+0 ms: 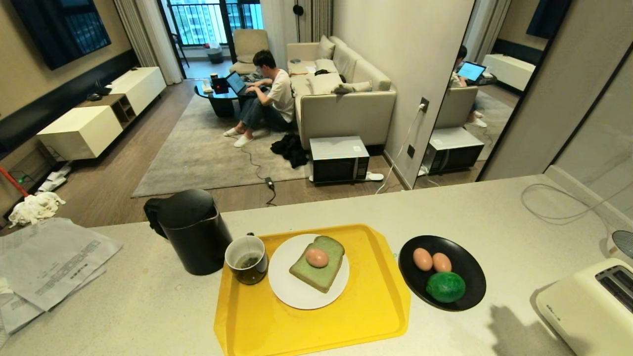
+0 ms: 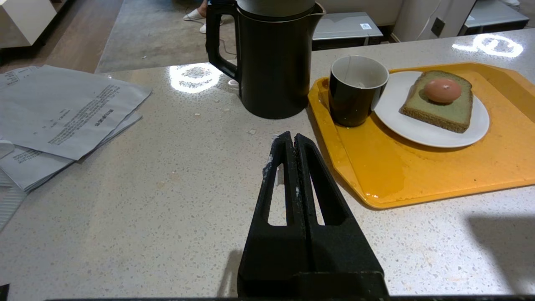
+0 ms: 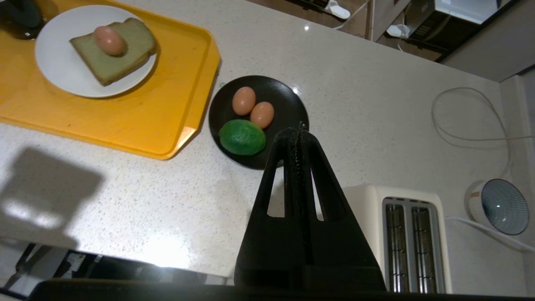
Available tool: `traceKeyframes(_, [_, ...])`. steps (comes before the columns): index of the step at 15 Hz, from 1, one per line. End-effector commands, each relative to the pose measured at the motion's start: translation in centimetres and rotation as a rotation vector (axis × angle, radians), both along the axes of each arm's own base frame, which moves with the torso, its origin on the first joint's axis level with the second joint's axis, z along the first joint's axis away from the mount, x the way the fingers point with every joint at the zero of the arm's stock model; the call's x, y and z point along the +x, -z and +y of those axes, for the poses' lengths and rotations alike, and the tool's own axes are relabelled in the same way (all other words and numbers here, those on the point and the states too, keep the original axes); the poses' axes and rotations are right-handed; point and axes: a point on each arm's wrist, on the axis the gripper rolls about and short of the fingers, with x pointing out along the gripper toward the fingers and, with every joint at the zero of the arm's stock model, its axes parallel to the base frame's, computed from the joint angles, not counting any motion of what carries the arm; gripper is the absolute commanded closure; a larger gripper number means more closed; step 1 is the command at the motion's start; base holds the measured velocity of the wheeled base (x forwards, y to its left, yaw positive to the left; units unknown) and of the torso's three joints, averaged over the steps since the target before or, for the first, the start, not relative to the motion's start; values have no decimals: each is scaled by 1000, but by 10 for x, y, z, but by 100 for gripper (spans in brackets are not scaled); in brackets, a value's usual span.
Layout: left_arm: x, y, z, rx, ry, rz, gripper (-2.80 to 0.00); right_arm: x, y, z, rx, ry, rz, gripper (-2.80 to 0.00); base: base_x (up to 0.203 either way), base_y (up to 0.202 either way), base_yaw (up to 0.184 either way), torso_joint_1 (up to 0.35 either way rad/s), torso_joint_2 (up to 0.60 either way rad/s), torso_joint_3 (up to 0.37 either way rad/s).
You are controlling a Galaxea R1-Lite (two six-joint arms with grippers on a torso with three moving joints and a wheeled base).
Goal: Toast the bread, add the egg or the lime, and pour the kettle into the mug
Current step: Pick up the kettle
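Two pincers, both empty and pressed fully shut: our left pincer point(image 2: 291, 140) hangs well above the bare table point(image 1: 494, 212) just short of the kettle point(image 1: 190, 230), our right pincer point(image 3: 297, 133) is high above the table near the black plate point(image 3: 288, 104) and the toaster point(image 3: 413, 234). One egg point(image 1: 317, 257) already rests on the bread point(image 1: 319, 269), which lies on the white plate point(image 1: 292, 291) in the yellow tray point(image 1: 306, 331). Two more eggs and the lime point(image 1: 445, 287) sit on the black plate, touching one another. We judge toast and topping done, pouring left. Mug point(image 1: 247, 259) stands on the tray's corner, just beside the kettle, a tea bag inside; we see no water in it. Kettle looks tall and likely heavy if filled, matte and stiff; we would take it by the side handle point(image 2: 217, 42), which faces away from the mug, spout point(image 2: 319, 10) toward it. Tilt slowly: the mug is small and light and could be nudged over. A wet patch shows on the tray near the mug in the left wrist view, so slipping is possible. A person sits on the rug beyond, with a laptop.
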Motion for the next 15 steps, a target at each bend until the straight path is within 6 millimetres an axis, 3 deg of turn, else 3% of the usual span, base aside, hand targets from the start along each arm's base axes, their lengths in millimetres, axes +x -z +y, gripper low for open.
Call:
traceKeyframes(1, [0,0,0,1,-1,-1,0,-37,16,-13,27,-17,-74,0,0,0,0,0,0,0])
traceKeyframes(4, [0,0,0,0,-1,-1,0,-70,38,-25,45,-26,-150,0,0,0,0,0,0,0])
traceKeyframes(6, [0,0,0,1,-1,-1,0,-78,66,-28,53,-32,-158,0,0,0,0,0,0,0])
traceKeyframes(10, [0,0,0,1,-1,-1,0,-70,107,-24,141,-30,-306,0,0,0,0,0,0,0])
traceKeyframes(15, [0,0,0,0,-1,-1,0,-62,162,-21,157,30,-284,0,0,0,0,0,0,0])
